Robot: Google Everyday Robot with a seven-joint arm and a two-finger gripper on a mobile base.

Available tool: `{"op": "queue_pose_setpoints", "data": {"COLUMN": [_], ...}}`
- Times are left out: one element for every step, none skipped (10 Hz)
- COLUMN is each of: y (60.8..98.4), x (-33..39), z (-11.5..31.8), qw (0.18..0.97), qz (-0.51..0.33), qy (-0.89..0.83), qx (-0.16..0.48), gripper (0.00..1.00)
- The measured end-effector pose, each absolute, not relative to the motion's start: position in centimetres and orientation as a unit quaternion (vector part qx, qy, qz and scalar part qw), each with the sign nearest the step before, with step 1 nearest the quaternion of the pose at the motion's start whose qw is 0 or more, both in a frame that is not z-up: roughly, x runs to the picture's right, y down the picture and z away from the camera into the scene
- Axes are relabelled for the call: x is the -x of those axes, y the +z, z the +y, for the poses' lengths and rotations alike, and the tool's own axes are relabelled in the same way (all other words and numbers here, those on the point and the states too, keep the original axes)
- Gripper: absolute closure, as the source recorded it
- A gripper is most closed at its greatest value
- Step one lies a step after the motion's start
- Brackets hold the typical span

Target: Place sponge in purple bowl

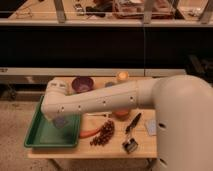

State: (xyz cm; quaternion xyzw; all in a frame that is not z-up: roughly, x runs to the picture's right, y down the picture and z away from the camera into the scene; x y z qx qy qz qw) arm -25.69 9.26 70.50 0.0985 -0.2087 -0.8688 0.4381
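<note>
Camera view: my pincer (pixel 59 119), tucked under the end of my smooth white arm (pixel 100 102), is clamped on the sponge (pixel 62 122), a small, soft grey-blue block over the flat green tray (pixel 35 144). The purple bowl (pixel 82 84), round, dull mauve and darker inside, stands apart behind it on the wooden table (pixel 115 150).

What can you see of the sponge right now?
The sponge is a small grey-blue block, soft-looking, showing just under the end of the arm, whose hand is over the green tray and looks shut on it. The arm hides its upper part. It is over the tray's right half; whether lifted or resting I cannot tell. It is not in the purple bowl.
</note>
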Motion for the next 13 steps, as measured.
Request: {"op": "queue_pose_setpoints", "data": {"y": [69.7, 69.4, 69.3, 69.3, 69.4, 69.3, 69.4, 69.6, 70.3, 71.2, 72.8, 74.5, 76.9], "x": [25.7, 25.8, 26.0, 26.0, 25.9, 25.9, 25.9, 25.7, 24.9, 24.2, 23.4, 22.6, 21.8], "z": [8.3, 8.0, 8.1, 8.1, 8.1, 8.1, 8.0, 7.8, 7.1, 6.2, 5.0, 3.7, 2.1], "qw": [0.445, 0.446, 0.445, 0.445, 0.446, 0.446, 0.447, 0.451, 0.457, 0.464, 0.468, 0.473, 0.477], "qz": [-0.2, -0.198, -0.198, -0.198, -0.198, -0.198, -0.196, -0.19, -0.18, -0.174, -0.168, -0.162, -0.154], "qy": [-0.866, -0.866, -0.866, -0.866, -0.866, -0.866, -0.866, -0.865, -0.864, -0.862, -0.861, -0.86, -0.859], "qx": [-0.107, -0.11, -0.111, -0.111, -0.11, -0.111, -0.11, -0.11, -0.11, -0.11, -0.109, -0.107, -0.103], "gripper": [1.0, 1.0, 1.0, 1.0, 1.0, 1.0, 1.0, 1.0, 1.0, 1.0, 1.0, 1.0, 1.0]}}
